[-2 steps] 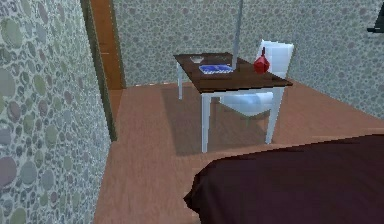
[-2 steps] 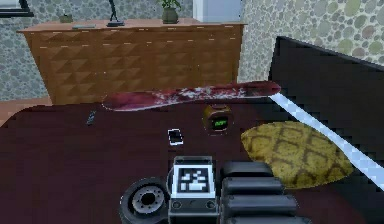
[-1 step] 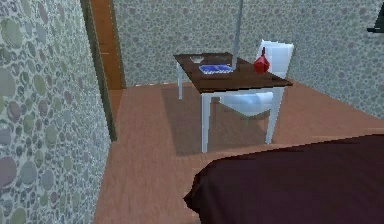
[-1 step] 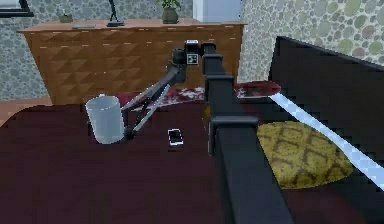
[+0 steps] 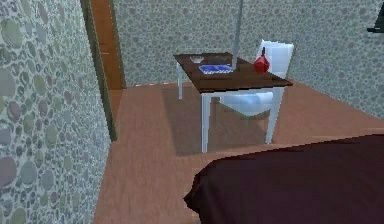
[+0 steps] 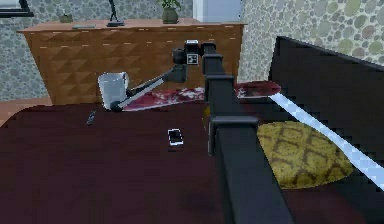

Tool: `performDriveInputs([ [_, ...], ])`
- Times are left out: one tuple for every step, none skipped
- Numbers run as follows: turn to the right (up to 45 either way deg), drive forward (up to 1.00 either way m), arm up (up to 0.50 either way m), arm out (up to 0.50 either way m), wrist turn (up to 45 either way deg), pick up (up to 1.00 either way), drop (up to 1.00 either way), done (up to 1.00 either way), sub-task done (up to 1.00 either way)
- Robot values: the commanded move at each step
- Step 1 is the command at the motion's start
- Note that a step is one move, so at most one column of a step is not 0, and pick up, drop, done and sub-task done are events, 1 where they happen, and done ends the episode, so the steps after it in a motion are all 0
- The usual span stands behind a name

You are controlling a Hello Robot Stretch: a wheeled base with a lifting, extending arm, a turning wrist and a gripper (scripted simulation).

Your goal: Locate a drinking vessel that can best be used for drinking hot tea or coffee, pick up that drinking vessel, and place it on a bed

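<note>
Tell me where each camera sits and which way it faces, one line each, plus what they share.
Forward view: on the robot, facing ahead and slightly down at a table, white chair and bed corner.
Arm side view: on the robot's body, facing sideways across the bed to a dresser; arm and gripper show.
Shared: the dark red bed.
</note>
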Motion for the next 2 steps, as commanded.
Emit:
performDriveInputs([
  [0.0, 0.0, 0.0, 0.0, 45.0, 0.0, 0.0, 0.0, 0.0],
  [0.0, 0.0, 0.0, 0.0, 24.0, 0.0, 0.0, 0.0, 0.0],
])
